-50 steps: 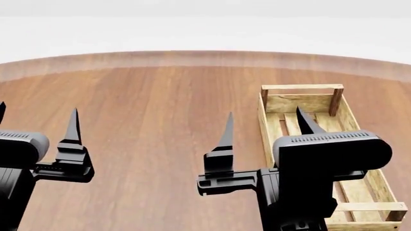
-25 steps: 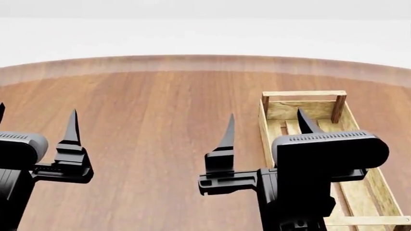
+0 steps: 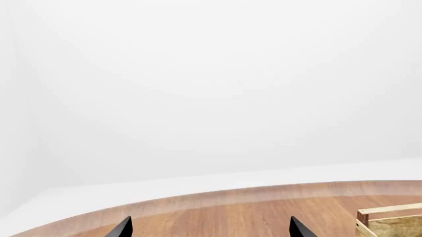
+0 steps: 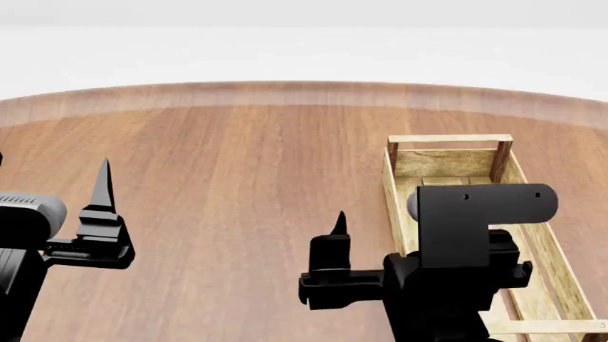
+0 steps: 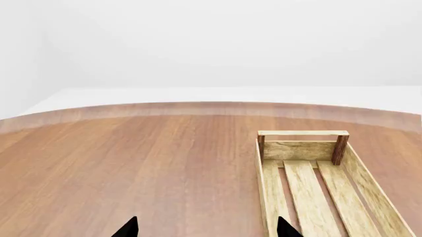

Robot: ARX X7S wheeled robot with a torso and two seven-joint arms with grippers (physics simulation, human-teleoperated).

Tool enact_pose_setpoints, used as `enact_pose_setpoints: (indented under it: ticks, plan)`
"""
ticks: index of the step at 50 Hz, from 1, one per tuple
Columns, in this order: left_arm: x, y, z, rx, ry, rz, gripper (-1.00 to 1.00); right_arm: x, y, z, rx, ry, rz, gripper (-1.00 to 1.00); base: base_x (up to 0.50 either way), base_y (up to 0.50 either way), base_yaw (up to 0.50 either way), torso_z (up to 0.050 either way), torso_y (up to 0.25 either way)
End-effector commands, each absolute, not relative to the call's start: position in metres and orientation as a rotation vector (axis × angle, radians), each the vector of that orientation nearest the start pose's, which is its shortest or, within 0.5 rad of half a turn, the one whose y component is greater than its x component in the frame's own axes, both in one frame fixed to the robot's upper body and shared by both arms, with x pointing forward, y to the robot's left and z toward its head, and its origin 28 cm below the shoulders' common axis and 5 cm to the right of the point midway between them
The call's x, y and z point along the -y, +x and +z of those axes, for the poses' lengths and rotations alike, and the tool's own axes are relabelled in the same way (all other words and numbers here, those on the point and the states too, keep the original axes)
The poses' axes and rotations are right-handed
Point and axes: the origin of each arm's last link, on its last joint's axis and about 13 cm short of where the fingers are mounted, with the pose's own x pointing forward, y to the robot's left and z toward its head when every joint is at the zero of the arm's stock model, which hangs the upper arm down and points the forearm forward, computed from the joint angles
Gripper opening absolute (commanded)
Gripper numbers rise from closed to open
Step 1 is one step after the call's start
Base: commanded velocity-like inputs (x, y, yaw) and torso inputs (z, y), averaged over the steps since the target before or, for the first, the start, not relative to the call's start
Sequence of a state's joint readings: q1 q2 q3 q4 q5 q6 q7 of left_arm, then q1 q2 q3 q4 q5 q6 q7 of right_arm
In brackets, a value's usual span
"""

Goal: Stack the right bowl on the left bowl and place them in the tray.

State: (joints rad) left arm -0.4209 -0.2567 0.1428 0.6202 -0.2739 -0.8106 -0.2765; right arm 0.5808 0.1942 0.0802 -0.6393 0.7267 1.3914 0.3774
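A round, reddish-brown wooden table with a paler rim fills the scene, set against a plain white backdrop.

On its right part lies the tray, a pale wooden crate with two bottom slats, low plank sides and corner posts. Its long axis runs from the robot's side away toward the table's far edge, and its short far end faces that rim. It sits flat with its opening up and nothing visible in it. The right wrist view shows the same tray lengthwise, slats running away from the camera; the left wrist view catches only one corner of it.

The right gripper hangs above the table beside the tray's near left side, its camera housing partly covering the tray. One dark finger shows in the head view; in its wrist view the two fingertips stand wide apart with nothing between them.

The left gripper is well apart to the left, over bare wood, fingers likewise spread and holding nothing.
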Motion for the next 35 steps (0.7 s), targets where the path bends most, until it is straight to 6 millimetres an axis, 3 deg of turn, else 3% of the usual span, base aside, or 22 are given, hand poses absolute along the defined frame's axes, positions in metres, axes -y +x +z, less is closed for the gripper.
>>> enact_pose_setpoints:
  ticks: [1, 16, 35]
  plan:
    - [-0.213, 0.245, 0.177, 0.192, 0.093, 0.007, 1.00, 0.109, 0.226, 0.197, -0.369, 0.057, 0.195, 1.00, 0.00, 0.00, 0.00, 0.000, 0.000]
    - [-0.214, 0.246, 0.176, 0.190, 0.092, 0.009, 1.00, 0.117, 0.206, 0.190, -0.480, -0.007, 0.184, 1.00, 0.00, 0.00, 0.00, 0.000, 0.000]
    - [-0.215, 0.245, 0.178, 0.194, 0.091, 0.012, 1.00, 0.122, 0.190, 0.155, -0.673, -0.005, 0.197, 1.00, 0.00, 0.00, 0.00, 0.000, 0.000]
